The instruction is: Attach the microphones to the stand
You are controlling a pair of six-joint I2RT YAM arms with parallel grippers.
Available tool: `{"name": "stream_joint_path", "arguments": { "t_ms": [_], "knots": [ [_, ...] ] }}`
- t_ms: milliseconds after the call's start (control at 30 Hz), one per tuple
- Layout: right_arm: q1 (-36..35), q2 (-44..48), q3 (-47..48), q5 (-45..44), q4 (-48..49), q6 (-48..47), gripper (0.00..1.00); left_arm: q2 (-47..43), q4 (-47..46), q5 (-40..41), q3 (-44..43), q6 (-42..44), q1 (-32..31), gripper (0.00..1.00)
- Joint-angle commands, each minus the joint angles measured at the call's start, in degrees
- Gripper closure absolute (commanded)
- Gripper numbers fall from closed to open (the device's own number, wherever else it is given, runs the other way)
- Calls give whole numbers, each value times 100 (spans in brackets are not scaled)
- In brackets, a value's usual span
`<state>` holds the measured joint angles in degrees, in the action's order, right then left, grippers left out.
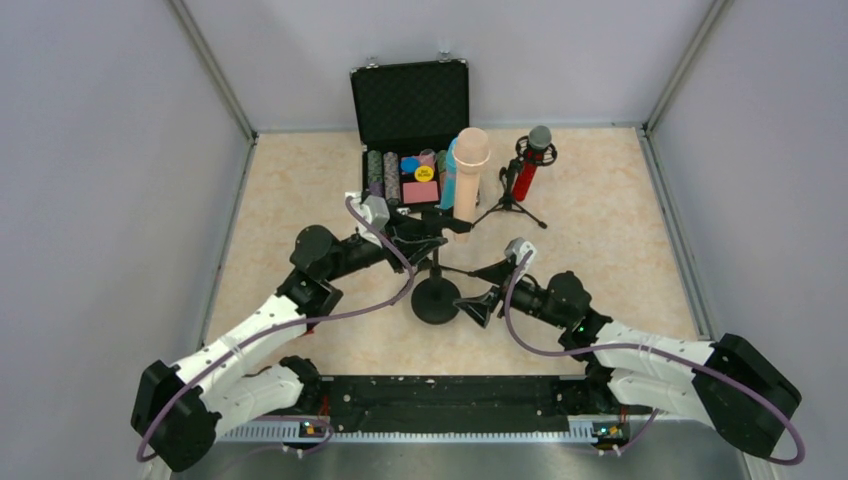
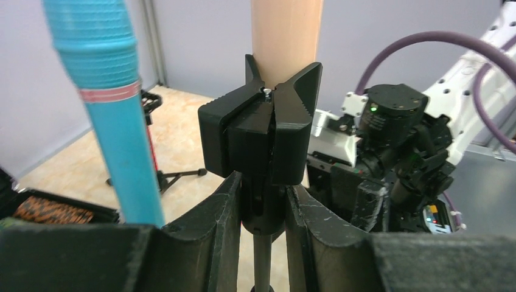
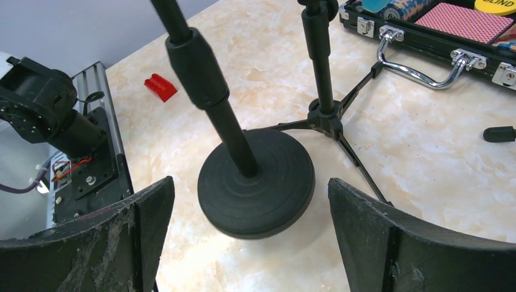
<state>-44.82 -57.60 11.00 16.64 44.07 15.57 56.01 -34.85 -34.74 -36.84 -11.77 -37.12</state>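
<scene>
I see my left claw [image 1: 425,238] shut tight on the tall stand [image 1: 436,300], just under its black clip [image 2: 261,134]. In the left wrist view the two fingers [image 2: 213,225] press on the thin neck of the stand from both sides. The peach microphone [image 1: 468,190] sits in that clip and points straight up. This stand has a round foot and is in the middle of the table [image 1: 300,200]. The blue microphone [image 1: 450,180] stands up just beside the peach one, on its left, but I cannot tell what holds it. The red microphone [image 1: 528,175] is on a little three-leg stand [image 1: 510,205], a bit closer to the far right corner, with its gray head on top. My right claw [image 1: 478,290] is low by the round foot, on its right side. Its fingers [image 3: 122,237] are wide apart and hold nothing, and in the right wrist view the round foot lies between them without touching them. An open black case [image 1: 410,110] sits at the far edge of the table, with chips and cards in it. A small red block [image 3: 161,87] lies flat on the table near the metal rail at the near edge.
</scene>
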Motion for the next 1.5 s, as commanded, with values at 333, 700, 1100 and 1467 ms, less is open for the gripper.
{"name": "stream_joint_path", "arguments": {
  "t_ms": [333,700,1100,1467],
  "knots": [
    [179,57,-24,32,187,122,6,-865,282,77,-71,-75,1436,100],
    [245,82,-68,41,157,181,7,-1055,694,594,-140,494,1954,100],
    [272,153,-137,23,126,180,6,-486,-887,1496,345,789,2212,100],
    [272,186,-177,-5,98,168,6,91,-1907,1575,758,1105,2280,100]
  ]
}}
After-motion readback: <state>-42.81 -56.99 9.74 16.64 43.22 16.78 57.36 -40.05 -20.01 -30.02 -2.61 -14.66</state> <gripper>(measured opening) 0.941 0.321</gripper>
